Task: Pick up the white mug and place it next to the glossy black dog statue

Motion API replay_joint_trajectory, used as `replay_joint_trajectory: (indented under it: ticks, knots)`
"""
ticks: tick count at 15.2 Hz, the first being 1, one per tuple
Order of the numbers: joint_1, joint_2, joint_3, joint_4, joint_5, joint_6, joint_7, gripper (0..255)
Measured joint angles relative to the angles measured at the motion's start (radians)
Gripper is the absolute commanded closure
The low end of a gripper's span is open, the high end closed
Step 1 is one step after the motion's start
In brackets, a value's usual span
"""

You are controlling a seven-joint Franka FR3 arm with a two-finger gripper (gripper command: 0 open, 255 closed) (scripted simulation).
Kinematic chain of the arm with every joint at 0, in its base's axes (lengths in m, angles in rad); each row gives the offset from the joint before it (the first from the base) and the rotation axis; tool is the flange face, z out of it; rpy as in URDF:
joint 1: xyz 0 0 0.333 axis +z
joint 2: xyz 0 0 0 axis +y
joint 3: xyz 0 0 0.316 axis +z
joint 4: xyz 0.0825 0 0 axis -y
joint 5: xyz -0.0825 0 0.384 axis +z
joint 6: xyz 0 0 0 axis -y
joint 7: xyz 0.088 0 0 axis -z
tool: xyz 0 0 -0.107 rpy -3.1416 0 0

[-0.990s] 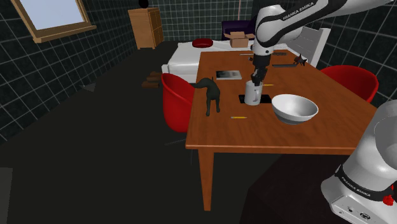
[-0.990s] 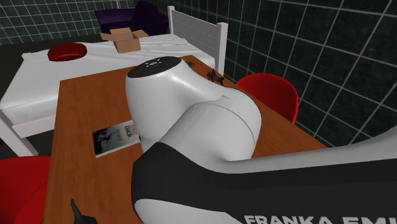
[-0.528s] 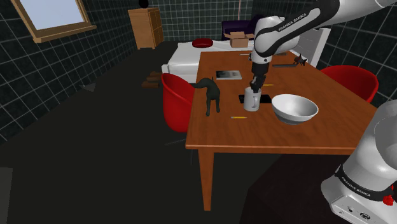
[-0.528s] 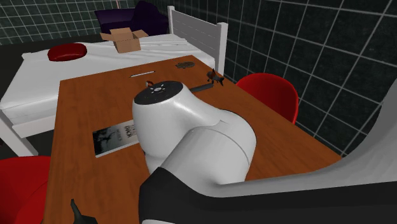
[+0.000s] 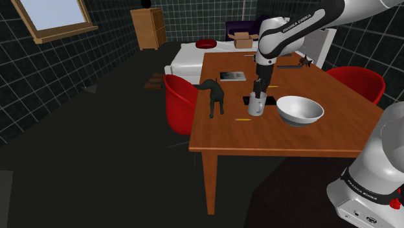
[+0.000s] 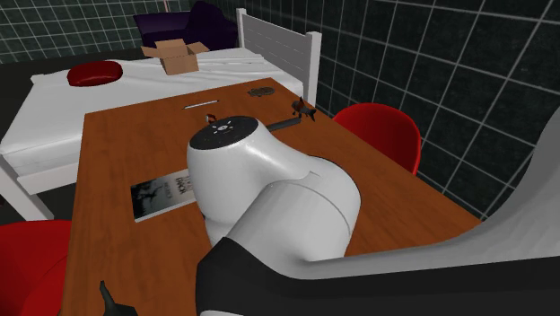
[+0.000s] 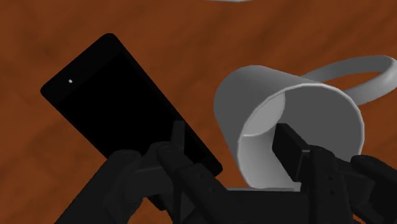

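Observation:
The white mug (image 5: 256,105) stands upright on the brown table (image 5: 259,139), to the right of the glossy black dog statue (image 5: 214,95) in the shoulder view, with a gap between them. My gripper (image 5: 260,92) hangs right over the mug. In the wrist view the gripper (image 7: 232,130) straddles the wall of the mug (image 7: 254,105). One of the fingers (image 7: 291,147) is inside the cup and the other stays outside, clear of the wall. The fingers are open and the mug's handle (image 7: 362,69) points away from them.
A black phone (image 7: 118,102) lies flat beside the mug. A white bowl (image 5: 300,110) sits to the mug's right in the shoulder view, a book (image 5: 232,76) farther back. Two pencils (image 5: 242,120) lie on the table. Red chairs (image 5: 178,100) flank it; a bed (image 6: 54,108) stands behind.
The arm lowered the mug onto the table, a little toward the shoulder view's left. The fingers, shut on the mug's wall before, now stand apart.

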State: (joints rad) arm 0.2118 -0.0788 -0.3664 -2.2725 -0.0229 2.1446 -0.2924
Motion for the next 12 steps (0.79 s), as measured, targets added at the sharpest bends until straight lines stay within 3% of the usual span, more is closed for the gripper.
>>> replay_joint_trajectory:
  ticks: [4, 9, 12]
  knots:
    - [0.0, 0.0, 0.0, 0.0, 0.0, 0.0, 0.0, 0]
    - [0.0, -0.045, 0.005, 0.071, -0.015, -0.113, 0.012, 0]
    - [0.0, -0.048, 0.006, 0.082, -0.016, -0.128, 0.013, 0]
